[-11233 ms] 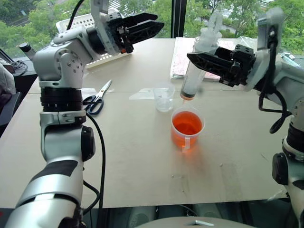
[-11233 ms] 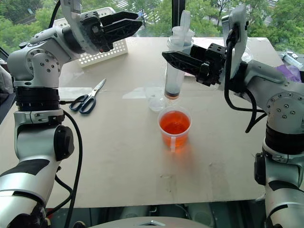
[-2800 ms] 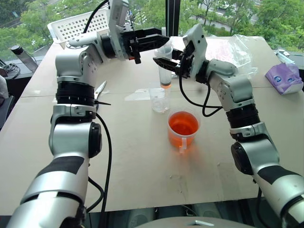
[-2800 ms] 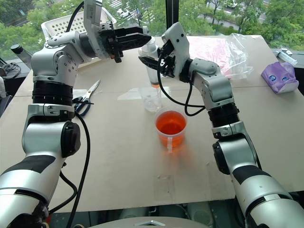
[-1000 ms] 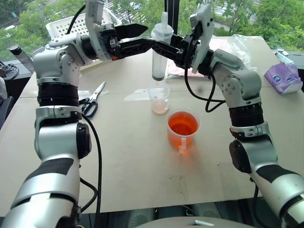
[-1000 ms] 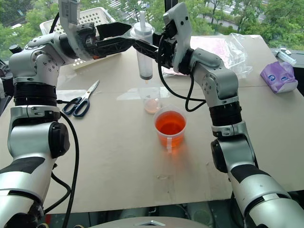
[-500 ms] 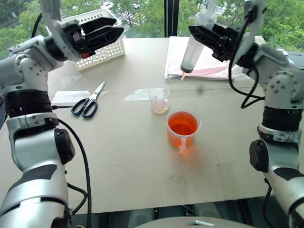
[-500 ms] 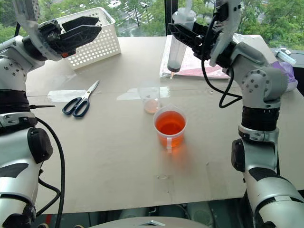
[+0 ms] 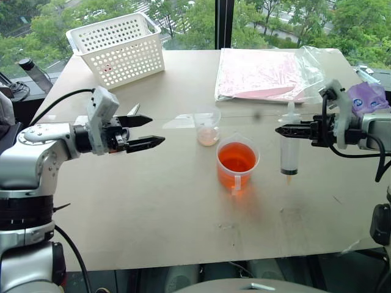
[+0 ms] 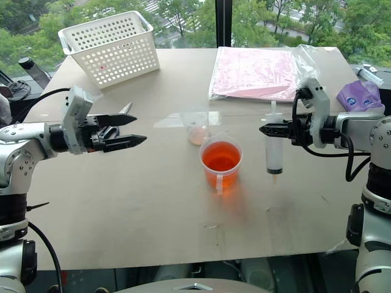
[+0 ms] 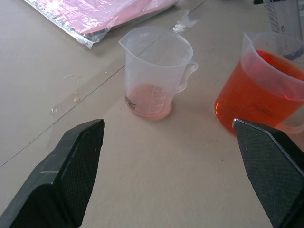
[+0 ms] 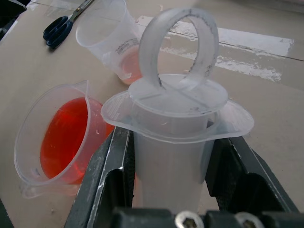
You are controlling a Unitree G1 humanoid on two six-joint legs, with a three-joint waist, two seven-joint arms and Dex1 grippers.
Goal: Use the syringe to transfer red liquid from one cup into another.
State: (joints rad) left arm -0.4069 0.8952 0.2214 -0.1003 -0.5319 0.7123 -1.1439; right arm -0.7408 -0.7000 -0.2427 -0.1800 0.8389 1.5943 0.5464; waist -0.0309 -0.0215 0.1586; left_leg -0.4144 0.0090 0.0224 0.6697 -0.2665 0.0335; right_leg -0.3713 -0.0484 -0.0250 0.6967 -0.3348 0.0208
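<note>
the right gripper [image 9: 287, 129] pinches the syringe [image 9: 288, 150] upright (tip down, plunger pushed in), just right of the wide cup [image 9: 237, 163] of red liquid [image 9: 236, 160]. the small cup [image 9: 208, 127], a little pink liquid at its bottom, stands just beyond it. the left gripper [image 9: 149, 131] hovers at left, jaws spread and empty. scissors [image 12: 61, 24] lie behind it.

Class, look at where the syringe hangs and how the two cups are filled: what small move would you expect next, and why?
Probably lower the large clear plastic syringe onto the table to the right of the wide clear handled cup. The right end effector holds it upright, plunger pressed in, clear of both cups, and the small clear cup already has a little red liquid.
</note>
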